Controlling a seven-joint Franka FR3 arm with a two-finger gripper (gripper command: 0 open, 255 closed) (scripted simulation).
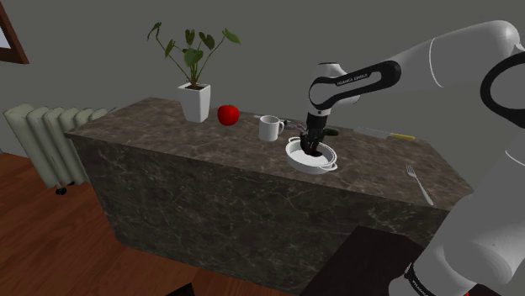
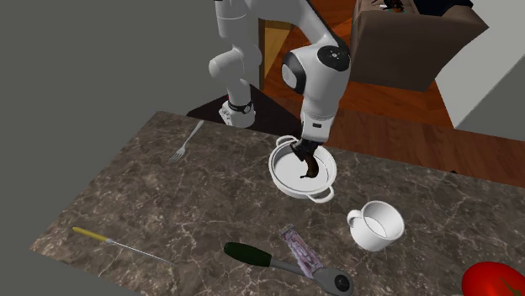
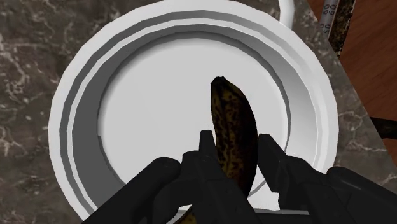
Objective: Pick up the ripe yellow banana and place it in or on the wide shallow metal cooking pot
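Over the white pot (image 3: 70, 95), the hand (image 3: 236, 140) grips a dark, brown-spotted banana (image 3: 232, 121).
Both black fingers (image 3: 207, 149) clasp the banana at its sides, and its tip reaches past them above the pot's pale floor; I cannot tell whether it touches that floor. The pot sits on the dark marbled surface (image 1: 151, 126), with a white mug (image 1: 270, 128) just beside it, a red tomato (image 1: 228, 114) and a potted plant (image 1: 194, 80) farther along, and a fork (image 1: 419, 183) well apart.
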